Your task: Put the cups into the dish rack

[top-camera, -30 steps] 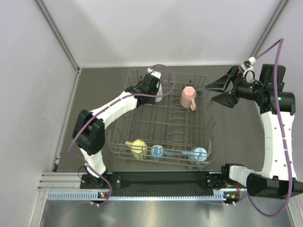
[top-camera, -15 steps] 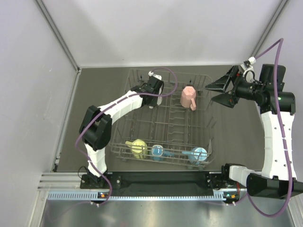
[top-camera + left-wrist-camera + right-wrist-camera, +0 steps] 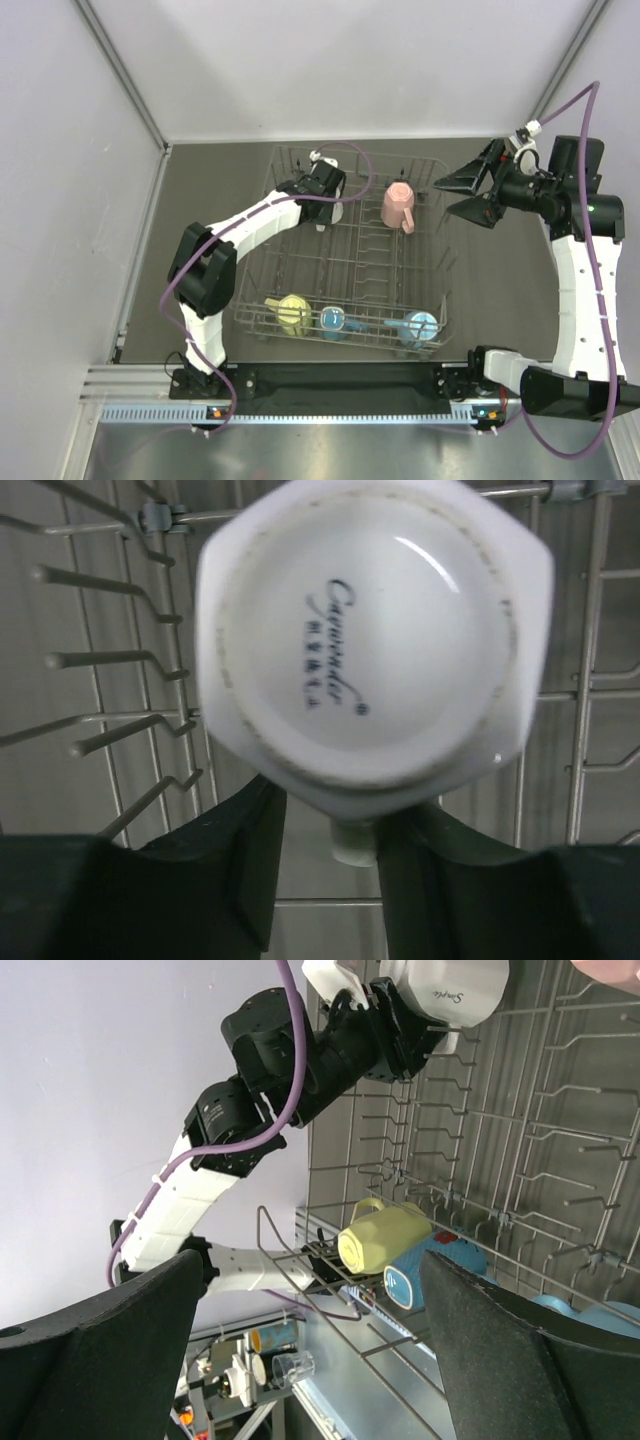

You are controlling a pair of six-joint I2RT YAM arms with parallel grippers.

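My left gripper [image 3: 335, 818] reaches into the far left part of the dish rack [image 3: 370, 265], jaws parted loosely either side of the handle of the white mug [image 3: 375, 640] (it sits base up among the tines). In the near row lie the yellow mug [image 3: 292, 313] and blue mug [image 3: 333, 320]. The pink mug [image 3: 399, 207] stands upturned at the far right, and the light blue mug [image 3: 420, 325] lies near right. My right gripper [image 3: 441, 196] hangs wide and empty by the rack's far right corner

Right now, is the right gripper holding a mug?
No: in the right wrist view the right gripper is empty, its jaws standing wide apart with nothing between them.
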